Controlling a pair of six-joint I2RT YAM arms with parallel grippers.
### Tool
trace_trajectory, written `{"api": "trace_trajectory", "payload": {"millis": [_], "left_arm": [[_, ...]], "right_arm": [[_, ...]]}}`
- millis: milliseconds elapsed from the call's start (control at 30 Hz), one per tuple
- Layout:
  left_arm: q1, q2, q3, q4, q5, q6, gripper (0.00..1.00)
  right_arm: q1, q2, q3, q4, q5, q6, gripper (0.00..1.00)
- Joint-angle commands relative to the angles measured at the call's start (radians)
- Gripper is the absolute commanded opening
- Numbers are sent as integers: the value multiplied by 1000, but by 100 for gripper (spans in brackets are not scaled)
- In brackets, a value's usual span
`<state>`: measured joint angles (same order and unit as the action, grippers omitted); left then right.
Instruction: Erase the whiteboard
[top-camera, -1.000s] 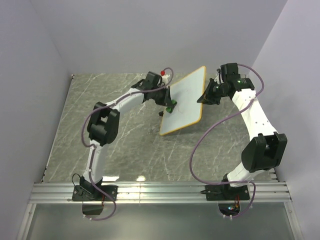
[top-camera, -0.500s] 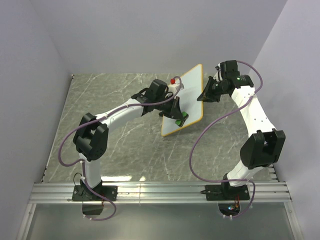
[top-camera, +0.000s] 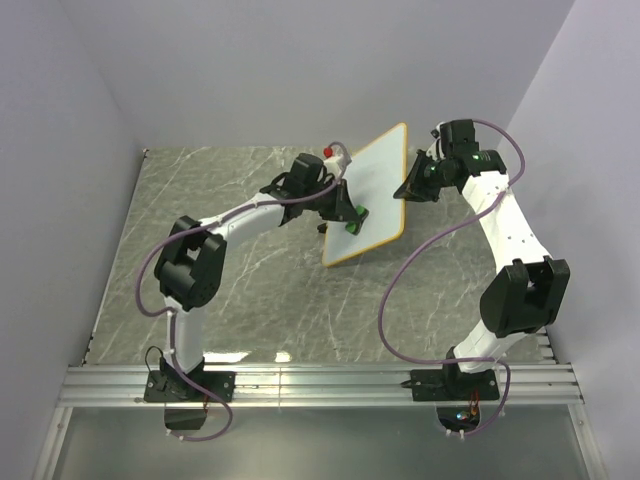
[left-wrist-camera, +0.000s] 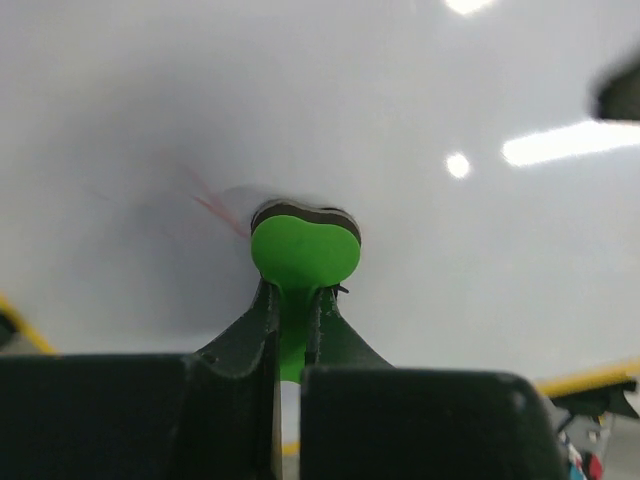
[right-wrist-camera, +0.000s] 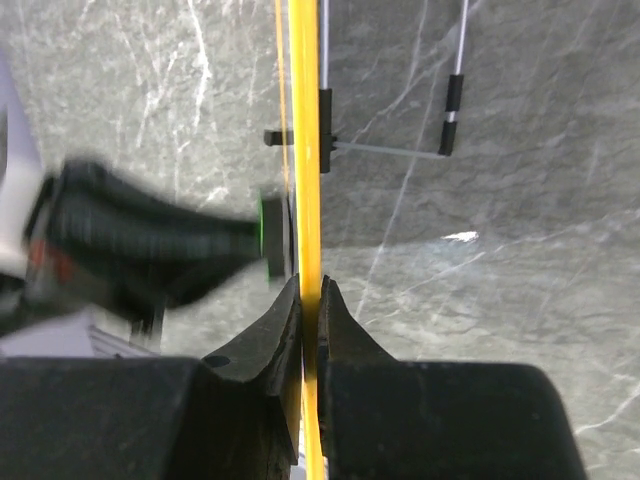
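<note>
I see the flat white board with the thin orange rim (top-camera: 368, 190) held up off the grey marble surface (top-camera: 250, 290). It is tipped on a slant near the far middle. Its low corner points down at the surface, and I cannot tell if that corner touches.

My right arm (top-camera: 510, 225) reaches in from the right side. The right jaws are pinching the board by its right edge. In the right wrist view the orange rim (right-wrist-camera: 306, 150) runs straight up between the two black fingers (right-wrist-camera: 270, 340), and they are pressed on it from both sides. On the right of the board in that view a thin wire leg with black tips (right-wrist-camera: 455, 100) sticks out over the surface.

My left arm (top-camera: 235, 215) comes in from the left side. The left jaws are pinching the thin stem of a small green eraser with a rounded head (left-wrist-camera: 303, 250). The head has a dark pad under it, and the pad is pressed flat on the white face of the board (left-wrist-camera: 320, 100). From above, the eraser (top-camera: 355, 213) sits near the board's left edge, a bit below the middle. A faint red line (left-wrist-camera: 212, 203) shows just left of the eraser. The white face around it is shiny with bright spots of light.
</note>
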<state>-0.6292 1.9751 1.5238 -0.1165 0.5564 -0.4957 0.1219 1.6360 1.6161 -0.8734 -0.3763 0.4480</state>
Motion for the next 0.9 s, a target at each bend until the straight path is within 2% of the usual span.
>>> {"api": "trace_trajectory", "payload": {"millis": [0, 200, 400, 500, 633, 733, 867], "left_arm": [[19, 96, 58, 34, -102, -12, 0], [43, 192, 251, -21, -98, 8, 0], [77, 339, 331, -25, -78, -12, 0], [83, 360, 351, -52, -59, 8, 0], [47, 246, 263, -9, -6, 28, 0], [-9, 179, 263, -60, 14, 46, 0], [-67, 91, 219, -39, 39, 10, 0]], "right_arm": [[35, -34, -7, -26, -70, 43, 0], [36, -57, -41, -38, -82, 41, 0], [36, -70, -55, -53, -90, 37, 0], [36, -67, -48, -58, -87, 35, 0], [36, -54, -39, -56, -85, 35, 0], [35, -48, -45, -45, -84, 41, 0], [35, -36, -51, -23, -88, 54, 0]]}}
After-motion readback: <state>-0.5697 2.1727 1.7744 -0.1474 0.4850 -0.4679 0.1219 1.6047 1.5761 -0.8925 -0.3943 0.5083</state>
